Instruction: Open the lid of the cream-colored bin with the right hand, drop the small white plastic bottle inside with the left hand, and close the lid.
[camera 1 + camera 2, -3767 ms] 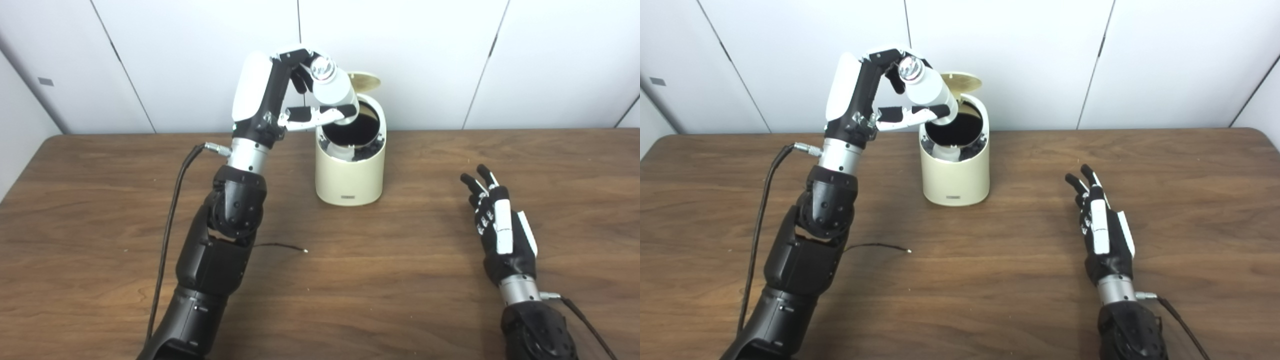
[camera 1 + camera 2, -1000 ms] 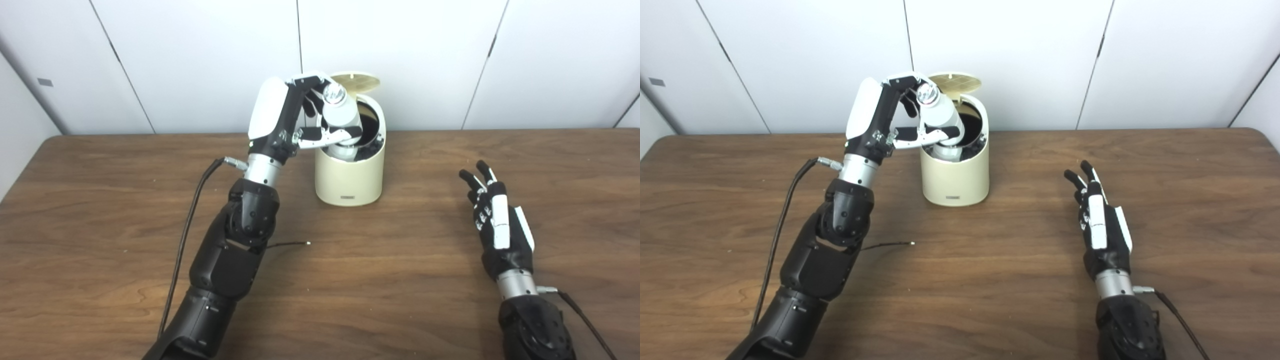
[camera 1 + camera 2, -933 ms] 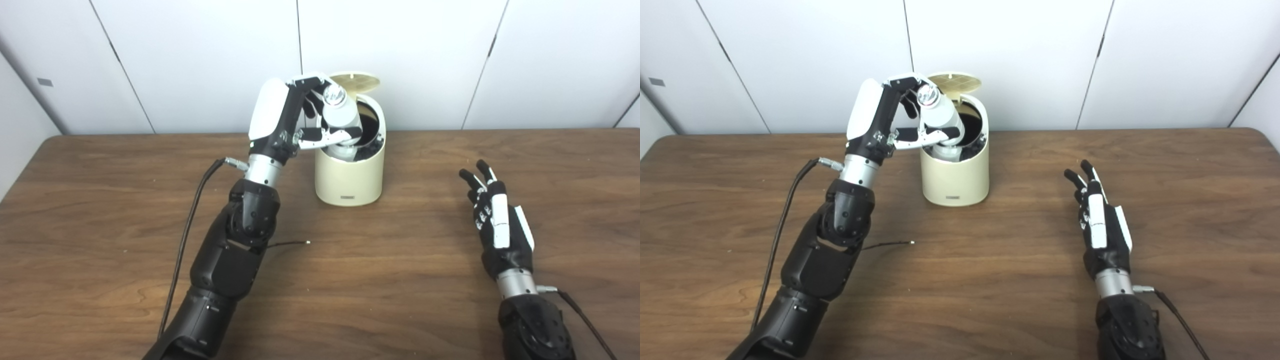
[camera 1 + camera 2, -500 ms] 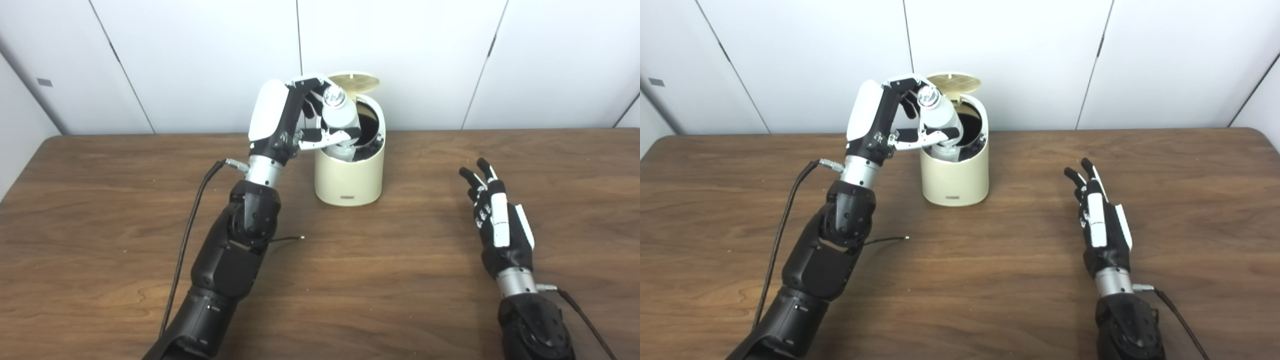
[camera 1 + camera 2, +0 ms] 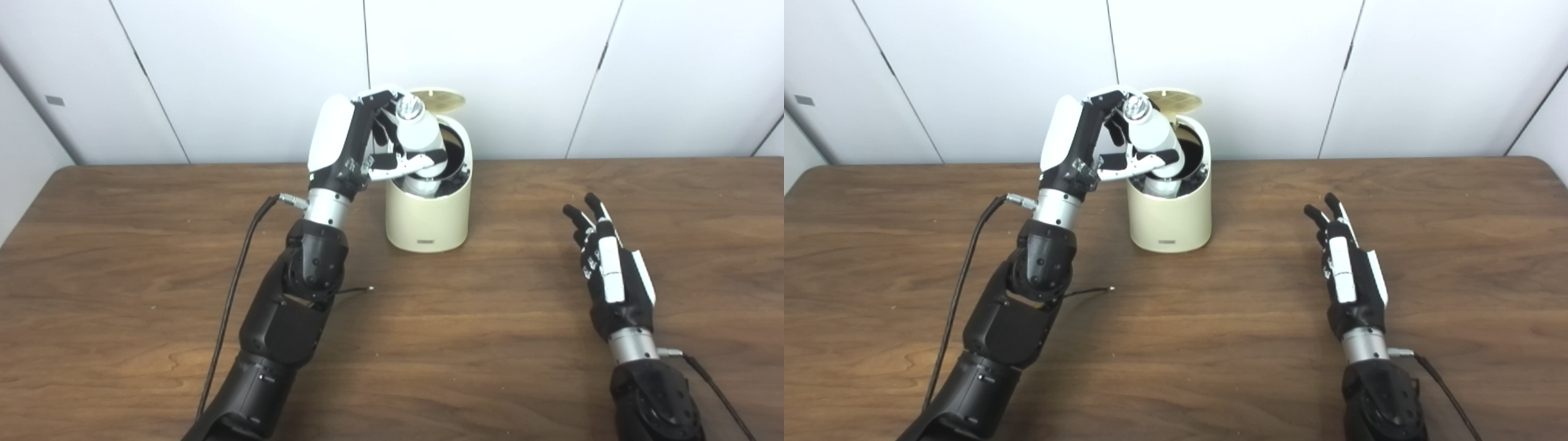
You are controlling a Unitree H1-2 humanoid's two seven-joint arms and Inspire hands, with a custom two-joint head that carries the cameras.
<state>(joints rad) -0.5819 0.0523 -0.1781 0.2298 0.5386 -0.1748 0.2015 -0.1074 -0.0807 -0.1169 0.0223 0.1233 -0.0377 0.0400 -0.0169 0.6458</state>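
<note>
The cream-colored bin point(image 5: 429, 217) stands at the back middle of the table, its round lid point(image 5: 436, 100) flipped up behind the opening. My left hand point(image 5: 373, 144) is shut on the small white plastic bottle point(image 5: 421, 133), which has a silver cap and tilts over the bin's mouth, its lower end just inside the rim. A white shape shows inside the bin below it. In the right eye view the bottle point(image 5: 1153, 136) and bin point(image 5: 1170, 214) show the same way. My right hand point(image 5: 606, 269) is held open above the table, well right of the bin, holding nothing.
A thin black wire point(image 5: 352, 290) lies on the brown wooden table point(image 5: 465, 343) by my left forearm, and a thicker cable point(image 5: 236, 245) runs along that arm. White wall panels stand right behind the bin.
My left hand has come down and slightly right with the bottle, from above the bin's left rim to its mouth. In the last half second it rose a little. The right hand has barely moved.
</note>
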